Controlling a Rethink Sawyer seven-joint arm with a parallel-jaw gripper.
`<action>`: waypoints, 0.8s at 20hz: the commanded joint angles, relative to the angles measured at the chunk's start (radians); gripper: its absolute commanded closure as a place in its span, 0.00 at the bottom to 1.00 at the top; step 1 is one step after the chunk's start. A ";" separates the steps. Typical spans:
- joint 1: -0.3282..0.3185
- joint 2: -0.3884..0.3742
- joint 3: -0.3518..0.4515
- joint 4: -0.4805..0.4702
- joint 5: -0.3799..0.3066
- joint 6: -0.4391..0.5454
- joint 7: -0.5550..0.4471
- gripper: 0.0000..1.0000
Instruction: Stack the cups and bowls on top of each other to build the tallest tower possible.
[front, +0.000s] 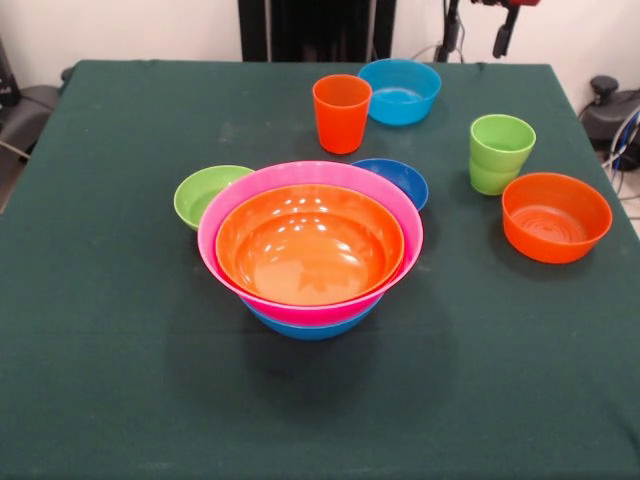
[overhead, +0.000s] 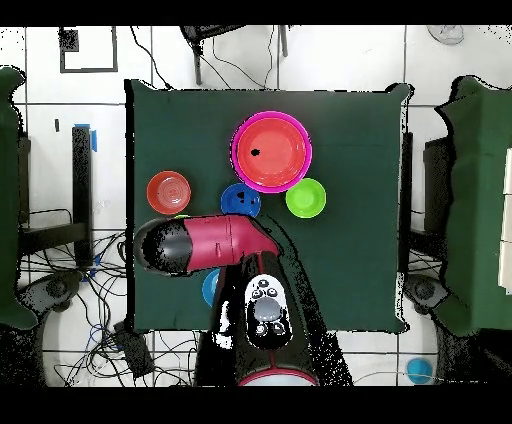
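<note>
We see the tower (front: 310, 250) at table centre: orange bowl nested in pink, pink in blue, the widest piece in the middle. The green bowl (front: 205, 193) and dark blue bowl (front: 400, 180) touch its rim. The orange cup (front: 341, 112), two nested green cups (front: 499, 153) and remaining bowls stand apart, unstacked. The gripper (front: 505, 30) is drawn back at the top edge; it is open and empty.
</note>
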 joint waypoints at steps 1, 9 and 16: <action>0.016 0.064 0.025 -0.054 0.003 0.040 0.081 0.00; 0.005 0.117 0.009 -0.021 -0.037 -0.074 0.076 0.00; -0.007 0.124 0.007 -0.001 -0.048 -0.115 0.066 0.00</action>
